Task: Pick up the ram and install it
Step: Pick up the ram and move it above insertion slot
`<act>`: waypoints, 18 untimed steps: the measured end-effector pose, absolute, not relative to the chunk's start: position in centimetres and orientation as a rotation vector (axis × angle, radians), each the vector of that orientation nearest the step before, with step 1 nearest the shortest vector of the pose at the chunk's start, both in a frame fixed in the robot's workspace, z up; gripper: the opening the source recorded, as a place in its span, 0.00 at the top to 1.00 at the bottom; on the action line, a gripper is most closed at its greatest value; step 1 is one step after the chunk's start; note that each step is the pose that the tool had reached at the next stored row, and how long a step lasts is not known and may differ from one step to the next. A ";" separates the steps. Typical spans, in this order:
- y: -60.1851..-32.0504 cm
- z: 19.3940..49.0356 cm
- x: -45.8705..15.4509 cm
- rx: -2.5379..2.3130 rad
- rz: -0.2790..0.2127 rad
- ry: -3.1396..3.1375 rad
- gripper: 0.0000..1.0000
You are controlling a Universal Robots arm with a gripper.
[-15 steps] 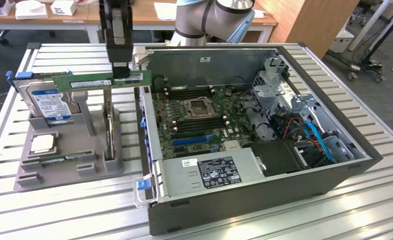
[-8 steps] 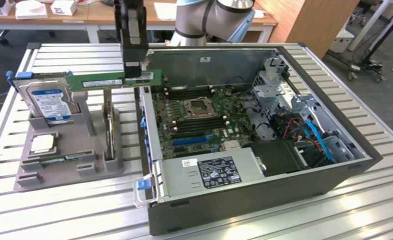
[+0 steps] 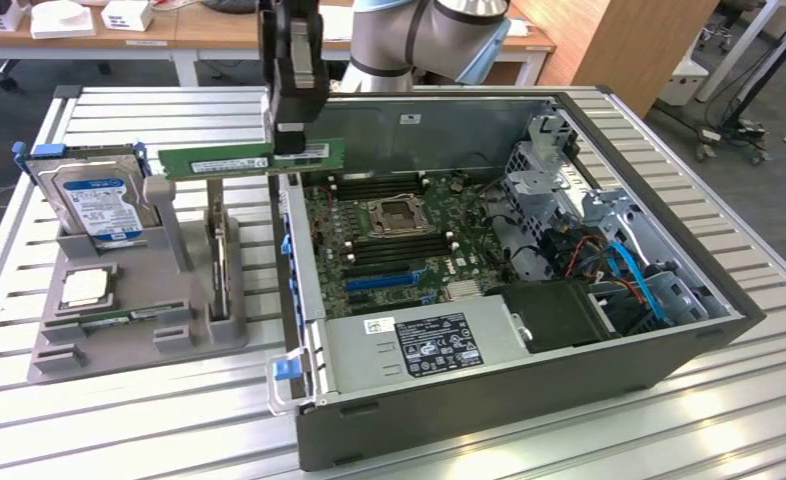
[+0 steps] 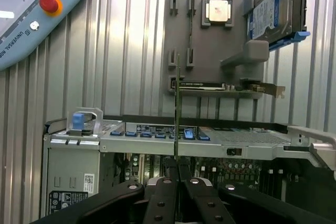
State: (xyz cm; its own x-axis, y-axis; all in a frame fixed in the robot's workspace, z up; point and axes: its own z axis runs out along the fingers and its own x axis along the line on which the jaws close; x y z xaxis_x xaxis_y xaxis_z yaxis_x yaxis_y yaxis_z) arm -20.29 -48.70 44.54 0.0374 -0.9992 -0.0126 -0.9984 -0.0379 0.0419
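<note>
While the ram (image 3: 240, 160) hangs in the air: it lies level and on edge, raised over the grey holder (image 3: 140, 320) and the nearest wall of the open computer case (image 3: 500, 410), touching neither.
Fingers (image 4: 161, 195): clamped together on the ram's upper edge, off its middle, so the longer end juts toward the exterior view's left.
Wrist view: the stick shows edge-on as a thin line running out from between the fingers.
Holder: it stands on the slatted surface (image 3: 100, 430) and carries a hard drive (image 3: 100, 205), a processor chip (image 3: 86, 288) and an upright expansion card (image 3: 217, 250).
Memory slots (image 3: 393, 243): on the motherboard inside the case, beside the processor socket (image 3: 397, 213); I cannot tell whether their end latches stand open.
Risk, slip: the off-centre grip may let the long end droop or twist under pressing force.
Risk, misfit: if the stick's notch or line does not match the slot, pushing could bend the board or harm its contacts.
Risk, collision: a low path over the case wall might catch the stick's lower edge.
</note>
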 end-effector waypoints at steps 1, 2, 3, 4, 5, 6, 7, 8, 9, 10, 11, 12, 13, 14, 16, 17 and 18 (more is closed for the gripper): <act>-48.7 44.5 -20.1 2.247 -0.059 -2.164 0.88; -48.7 44.5 -19.9 2.247 -0.059 -2.164 0.88; -48.7 44.5 -19.6 2.247 -0.059 -2.164 0.88; -48.7 44.5 -19.4 2.247 -0.059 -2.164 0.88; -48.7 44.5 -19.2 2.247 -0.059 -2.164 0.88; -48.7 44.5 -19.0 2.247 -0.059 -2.164 0.88; -48.7 44.5 -18.8 2.247 -0.059 -2.164 0.88; -48.7 44.5 -18.5 2.247 -0.059 -2.164 0.88; -48.7 44.5 -18.3 2.247 -0.059 -2.164 0.88; -48.7 44.5 -18.1 2.247 -0.059 -2.164 0.88; -48.7 44.5 -17.9 2.247 -0.060 -2.164 0.88; -48.7 44.5 -17.7 2.247 -0.060 -2.164 0.88; -48.7 44.5 -17.5 2.247 -0.059 -2.164 0.88; -48.7 44.5 -17.3 2.247 -0.059 -2.164 0.88; -48.7 44.5 -16.9 2.247 -0.059 -2.164 0.88; -48.7 44.5 -16.7 2.247 -0.059 -2.164 0.88; -48.7 44.5 -16.5 2.247 -0.059 -2.164 0.88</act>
